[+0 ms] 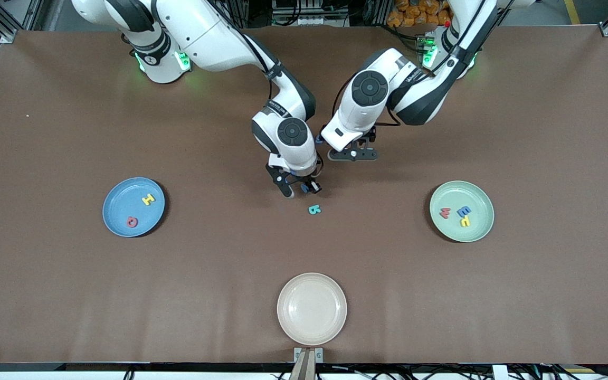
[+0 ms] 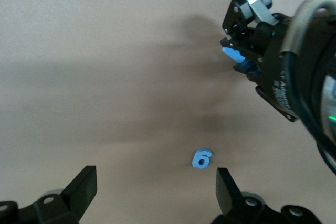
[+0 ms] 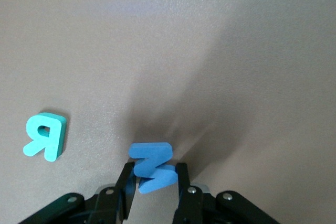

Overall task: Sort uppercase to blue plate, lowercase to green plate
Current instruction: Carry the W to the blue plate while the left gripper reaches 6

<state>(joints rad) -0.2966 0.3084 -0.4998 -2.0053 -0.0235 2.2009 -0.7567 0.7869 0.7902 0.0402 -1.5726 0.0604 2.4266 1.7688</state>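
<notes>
My right gripper [image 1: 304, 187] is shut on the blue W [image 3: 152, 165], holding it just above the table mid-table; it also shows in the left wrist view [image 2: 247, 51]. The teal-green R [image 1: 314, 209] lies on the table beside it, nearer the front camera, and shows in the right wrist view [image 3: 45, 135]. My left gripper [image 2: 155, 192] is open and empty over the blue g [image 2: 201, 158], which lies close to one finger [image 2: 228, 190]. The blue plate [image 1: 116, 211] holds the yellow H [image 1: 148, 199] and red Q [image 1: 132, 221]. The green plate [image 1: 481, 221] holds the red w [image 1: 445, 212], the blue E-like letter [image 1: 464, 211] and the yellow h [image 1: 464, 221].
A cream plate [image 1: 311, 309] sits near the table's front edge, mid-table. The two arms' hands are close together over the middle of the table, the left gripper [image 1: 353, 154] just toward the bases from the right one.
</notes>
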